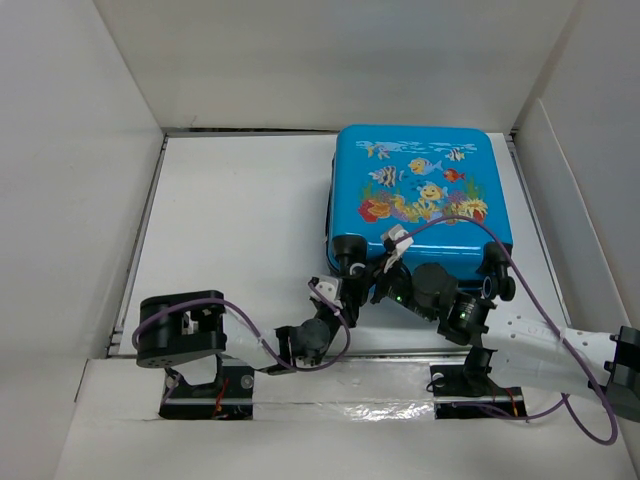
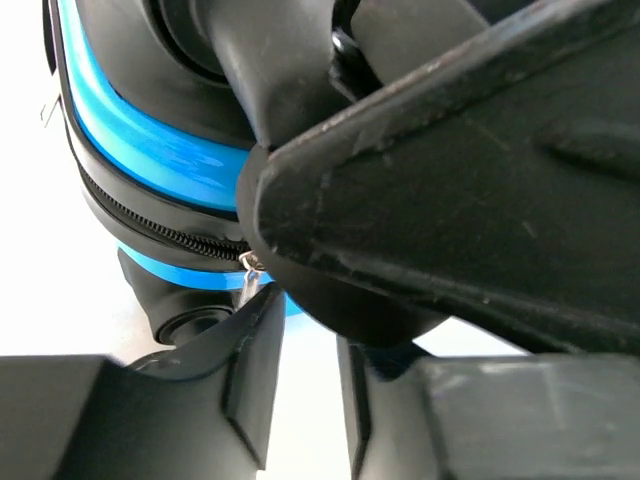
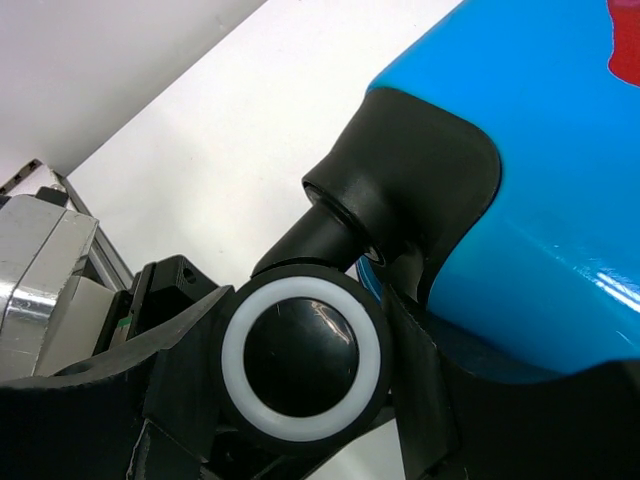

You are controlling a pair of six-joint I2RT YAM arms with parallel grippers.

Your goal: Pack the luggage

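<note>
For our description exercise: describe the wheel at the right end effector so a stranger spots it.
Find the blue fish-print luggage on the white table. At its near edge is a black wheel faced with a white ring. Unlike the others, it sits between the right end effector's fingers.

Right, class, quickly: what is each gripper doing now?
Left gripper: slightly open, holding nothing.
Right gripper: closed on a wheel.

The luggage point(image 3: 540, 150) is cut off by both wrist views' edges.
</note>
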